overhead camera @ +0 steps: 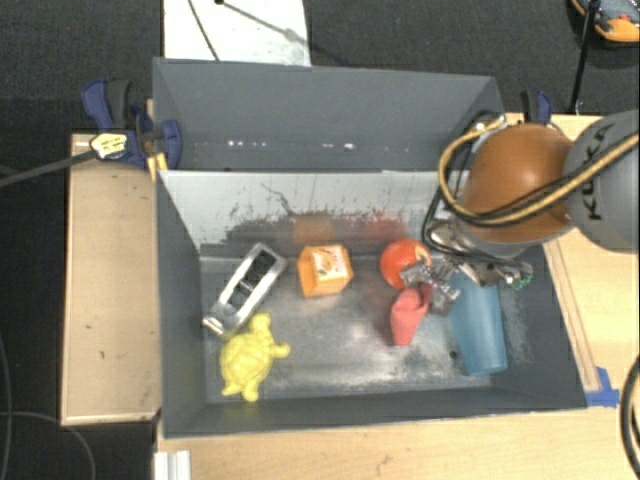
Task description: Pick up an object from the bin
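Observation:
My gripper is low in the right part of the bin, under the arm's orange dome. Just below and left of it stands a pink-red soft piece, whose upper end reaches the gripper. A red ball lies right beside the gripper on its left. On the gripper's lower right lies a blue cylinder, lengthwise towards the bin's front. Whether the gripper touches the pink-red piece cannot be made out.
An orange block with a printed face sits mid-bin. A grey tape dispenser lies slanted at the left, and a yellow turtle toy is at the front left. The arm and its cables cover the bin's right back corner.

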